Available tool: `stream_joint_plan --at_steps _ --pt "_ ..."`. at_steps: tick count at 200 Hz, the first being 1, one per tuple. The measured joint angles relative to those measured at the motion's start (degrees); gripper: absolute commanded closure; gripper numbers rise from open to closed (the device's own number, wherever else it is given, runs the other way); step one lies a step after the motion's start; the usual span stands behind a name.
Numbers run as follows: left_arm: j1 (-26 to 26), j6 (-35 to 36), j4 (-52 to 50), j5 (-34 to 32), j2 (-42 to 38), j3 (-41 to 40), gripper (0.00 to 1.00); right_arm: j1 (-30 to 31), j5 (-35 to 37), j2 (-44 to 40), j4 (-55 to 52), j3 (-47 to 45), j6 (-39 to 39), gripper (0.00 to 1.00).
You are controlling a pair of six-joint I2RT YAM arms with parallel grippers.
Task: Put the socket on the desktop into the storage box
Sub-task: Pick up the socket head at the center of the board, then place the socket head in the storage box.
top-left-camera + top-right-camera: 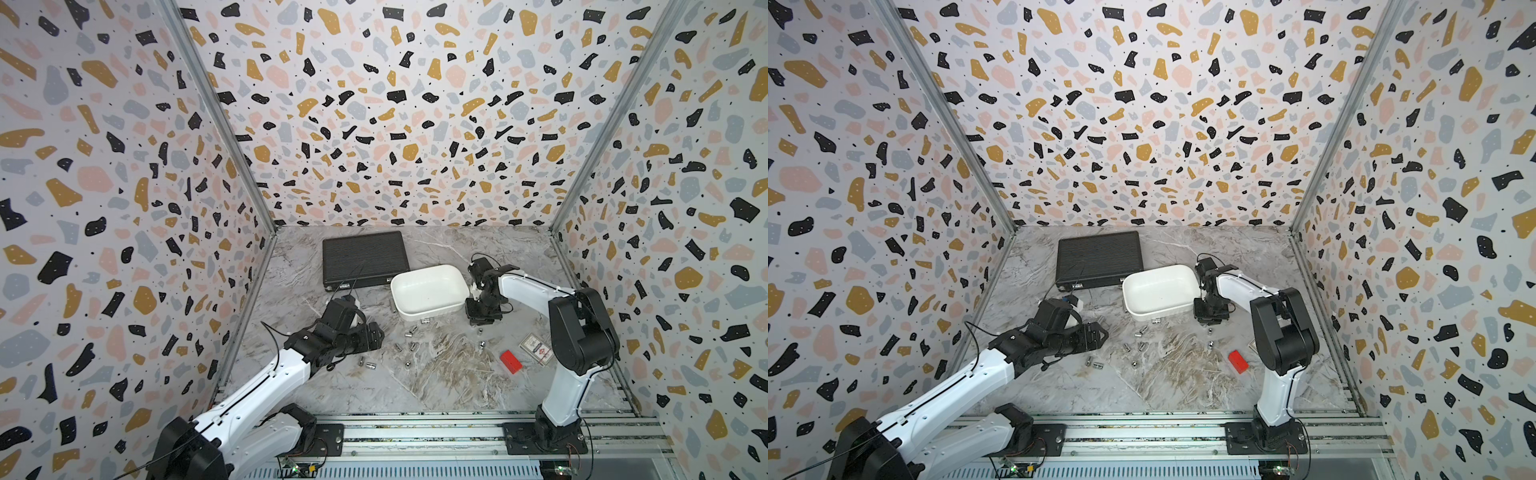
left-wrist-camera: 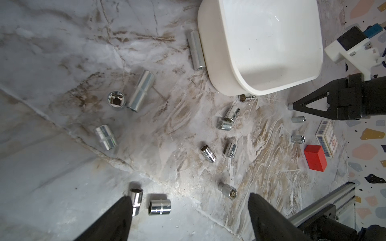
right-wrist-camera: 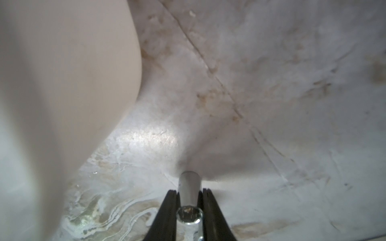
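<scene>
Right now the right gripper [image 3: 189, 190] is down low at the desktop [image 1: 415, 386], just beside the right-hand end of the storage box [image 1: 432, 315]. Its two black fingers [image 3: 167, 210] are drawn in narrow and pinch a long silver socket [image 3: 189, 181] by its sides. The socket points away from the wrist, with its open end toward the camera and its far end poking out past the fingertips. I cannot tell whether it rests on the desktop or has just cleared it. It is outside the box, near the curved white wall that fills one side of the right wrist view.

The left gripper [image 2: 189, 196] hangs over the left part of the desktop with its fingers spread wide, holding nothing. A pair of short sockets [image 2: 159, 207] lies below it. One of them sits partly behind a fingertip in the left wrist view, and I cannot judge contact.

The other loose sockets [image 1: 411, 347] are scattered on the desktop in front of the box, between the two arms. A slim socket [image 2: 196, 52] lies right along the box's outer wall. Behind the box sits a black ribbed case [image 1: 363, 257]. Off to the right, near the right arm, a red block [image 1: 510, 360] and a small card box [image 1: 536, 347] lie just beside each other.
</scene>
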Motion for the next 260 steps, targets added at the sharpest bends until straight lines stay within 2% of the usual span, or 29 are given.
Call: stream_joint_plan --at_steps 80,144,183,260 --pt "0.00 0.07 -0.11 -1.25 1.95 0.55 0.10 0.00 -0.50 -9.14 -4.11 2.80 -0.07 0.80" --pt "0.00 0.07 -0.20 -1.55 2.80 1.16 0.10 0.00 -1.18 -9.53 -6.56 9.57 -0.13 0.80" --pt "0.00 0.04 -0.22 -1.53 2.80 1.18 0.10 0.20 -1.99 -6.67 -6.84 14.91 -0.04 0.80" --pt "0.00 -0.02 -0.22 -1.53 2.80 1.18 0.11 1.09 -2.56 4.52 -6.93 22.36 0.17 0.80"
